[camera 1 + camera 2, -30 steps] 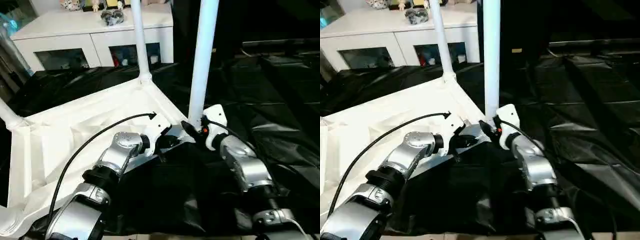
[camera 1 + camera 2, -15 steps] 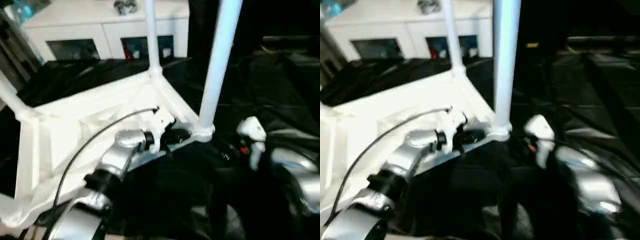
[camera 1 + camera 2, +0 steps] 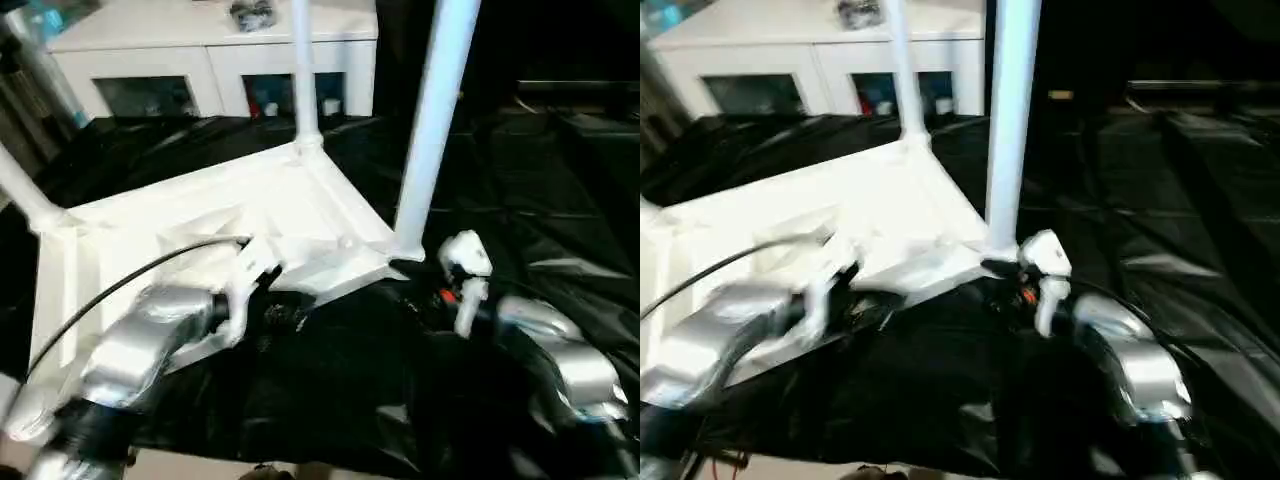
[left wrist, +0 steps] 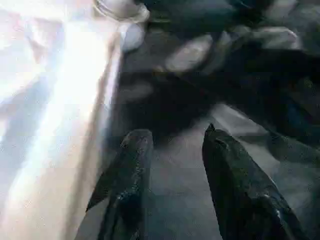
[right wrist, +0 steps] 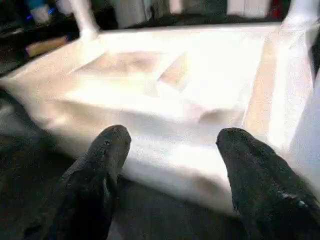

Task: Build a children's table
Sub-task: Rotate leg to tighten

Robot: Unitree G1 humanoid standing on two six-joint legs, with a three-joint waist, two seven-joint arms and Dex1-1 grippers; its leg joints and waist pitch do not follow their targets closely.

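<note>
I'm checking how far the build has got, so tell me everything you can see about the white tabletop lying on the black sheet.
The tabletop is white, plastic-looking and rectangular, lying upside down on the black sheet, its ribbed underside facing up inside a raised rim. White tube legs stand up from three of its corners: a near right one, a far one and a left one. The white cabinet stands behind it. The left gripper and the right gripper sit close to its near edge, fingers apart, holding nothing.

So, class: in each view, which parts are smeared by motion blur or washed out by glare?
Left eye view: the left arm is smeared, the nearest leg fairly crisp. Left wrist view: the tabletop is a blown-out white streak. Right wrist view: its ribbed underside glares, and the fingers look soft.
</note>
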